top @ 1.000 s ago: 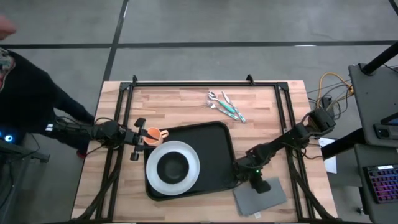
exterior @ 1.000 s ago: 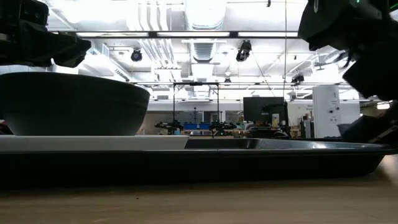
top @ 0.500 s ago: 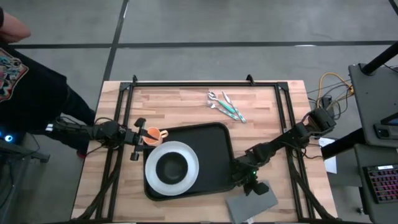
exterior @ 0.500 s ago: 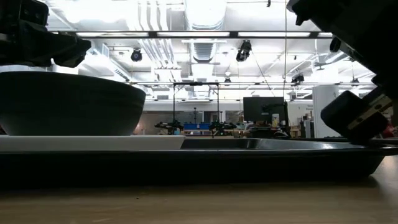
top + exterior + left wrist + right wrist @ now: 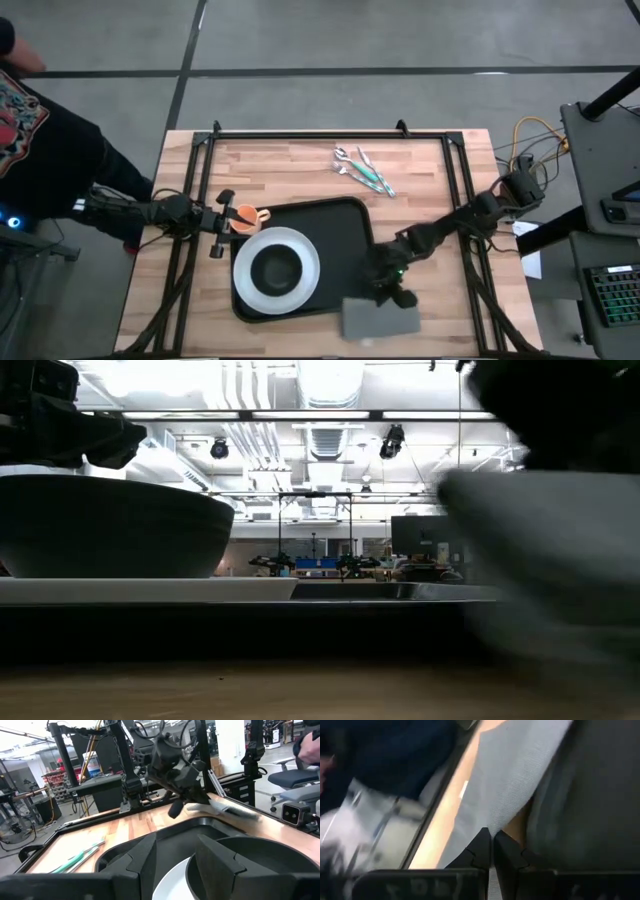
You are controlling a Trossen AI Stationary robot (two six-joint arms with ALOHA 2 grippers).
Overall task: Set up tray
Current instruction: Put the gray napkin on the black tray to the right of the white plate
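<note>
The black tray (image 5: 345, 230) lies mid-table and carries a white plate (image 5: 300, 285) with a dark bowl (image 5: 277, 270) on it. My right gripper (image 5: 395, 297) is shut on a grey napkin (image 5: 380, 320) just off the tray's near right corner. The napkin shows blurred in the low view (image 5: 545, 560). My left gripper (image 5: 232, 220) waits level at the tray's left side with its fingers open. An orange cup (image 5: 245, 217) shows there in the high view. I cannot tell whether the left gripper touches the cup. My right gripper pinches the napkin at its far edge (image 5: 492, 834) between its two shut fingers. The fingers slant down from the table's far right. The napkin (image 5: 225, 809) stretches out about level from the fingers, just above the table by the tray's rim.
Several pieces of cutlery (image 5: 362, 170) lie on the bare wood beyond the tray. A black frame (image 5: 330, 135) runs round the table's edges. A person in dark clothes (image 5: 40, 130) stands off the table's left side.
My right gripper has risen and gone toward the table's left along the near edge, tipping its wrist up and staying shut. The napkin has come with it, from the right of the tray to the tray's near right corner, and has turned about.
</note>
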